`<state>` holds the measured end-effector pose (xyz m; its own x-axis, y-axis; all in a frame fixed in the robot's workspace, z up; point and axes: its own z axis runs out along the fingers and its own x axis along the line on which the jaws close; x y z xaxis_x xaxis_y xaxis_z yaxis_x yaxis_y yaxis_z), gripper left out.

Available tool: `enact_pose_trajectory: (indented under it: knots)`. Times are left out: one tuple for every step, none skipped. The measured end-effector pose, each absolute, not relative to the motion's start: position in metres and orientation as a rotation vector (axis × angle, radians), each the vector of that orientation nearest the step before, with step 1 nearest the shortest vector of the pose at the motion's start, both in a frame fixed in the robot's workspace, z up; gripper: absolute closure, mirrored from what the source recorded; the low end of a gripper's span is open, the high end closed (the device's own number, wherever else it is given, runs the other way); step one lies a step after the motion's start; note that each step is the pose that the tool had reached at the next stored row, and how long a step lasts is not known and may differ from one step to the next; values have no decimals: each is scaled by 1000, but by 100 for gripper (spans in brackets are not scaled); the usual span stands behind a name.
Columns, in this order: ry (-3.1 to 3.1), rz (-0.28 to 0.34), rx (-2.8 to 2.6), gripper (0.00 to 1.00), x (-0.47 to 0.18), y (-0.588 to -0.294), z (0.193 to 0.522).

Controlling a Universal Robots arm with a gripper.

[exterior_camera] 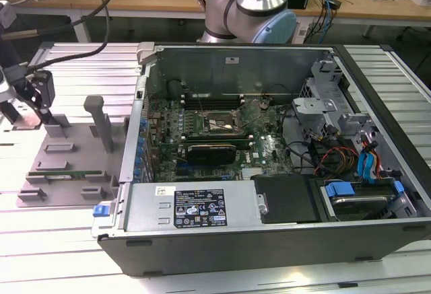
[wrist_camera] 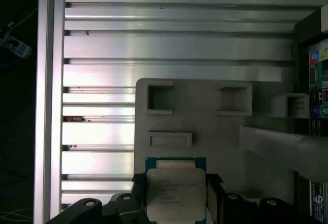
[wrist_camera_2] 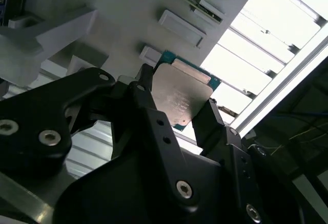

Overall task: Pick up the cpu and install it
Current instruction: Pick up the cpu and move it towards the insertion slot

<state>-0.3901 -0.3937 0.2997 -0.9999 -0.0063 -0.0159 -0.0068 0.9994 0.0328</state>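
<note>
The cpu point(wrist_camera: 176, 196) is clamped in the gripper point(wrist_camera_2: 178, 98), over the grey tray point(wrist_camera: 205, 121).

tall post point(wrist_camera: 279, 144) stands near the tool point(wrist_camera: 176, 190); slatted table point(wrist_camera: 154, 44) open.

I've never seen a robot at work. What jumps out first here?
A big computer case lies open in the middle of the exterior view, its green circuit board bare. In both wrist views, black jaws grip a small silver cpu with a green rim by its edges, over a grey tray that sits at the exterior view's left.
</note>
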Motion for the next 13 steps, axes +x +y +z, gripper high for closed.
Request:
enact_pose_trajectory:
  knots:
    - [3125,51,-10,45,-390,-393,305]
    - [3125,51,-10,45,-390,-393,309]
    - [3125,51,-10,45,-390,-393,313]
    - [3125,51,-10,45,-390,-393,316]
    - [3125,51,-10,45,-390,-392,319]
    - [3125,51,-10,45,-390,-392,321]
    - [3125,51,-10,45,-390,-392,324]
    - [3125,51,-10,45,-390,-392,326]
    - [3125,51,-10,45,-390,-392,328]
    - [3125,51,-10,45,-390,-392,333]
    - [3125,51,-10,45,-390,-392,335]
    - [3126,51,-10,45,-390,-391,339]
    - [3125,51,-10,45,-390,-391,341]
